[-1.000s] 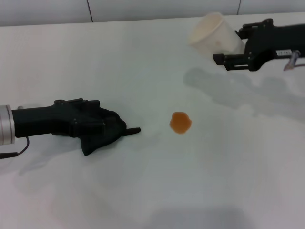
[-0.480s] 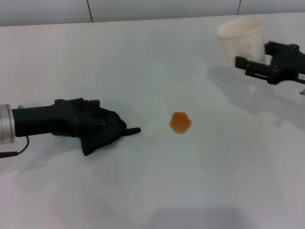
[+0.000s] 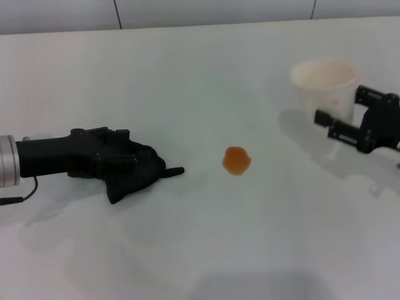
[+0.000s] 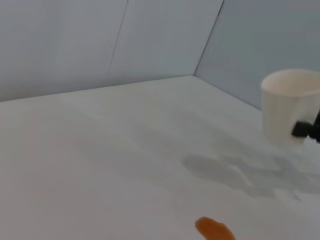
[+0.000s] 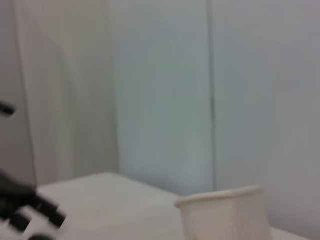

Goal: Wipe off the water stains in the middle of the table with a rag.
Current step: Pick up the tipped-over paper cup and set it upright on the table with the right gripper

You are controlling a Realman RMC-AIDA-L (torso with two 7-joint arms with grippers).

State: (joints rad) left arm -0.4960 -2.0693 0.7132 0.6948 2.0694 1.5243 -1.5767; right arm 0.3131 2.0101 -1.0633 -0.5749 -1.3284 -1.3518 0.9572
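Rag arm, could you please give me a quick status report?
Left gripper hovers above table, rag bunched at it, short of the stain. Right gripper holds cup upright, far right. Path clear.

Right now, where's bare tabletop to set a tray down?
Bare: the table along the far wall, and the near strip below the orange stain. Taken: the left claw with the rag at the left, and the right claw holding the cup at the right.

Left tool hovers at left; right tool reaches in, upright-gripping.
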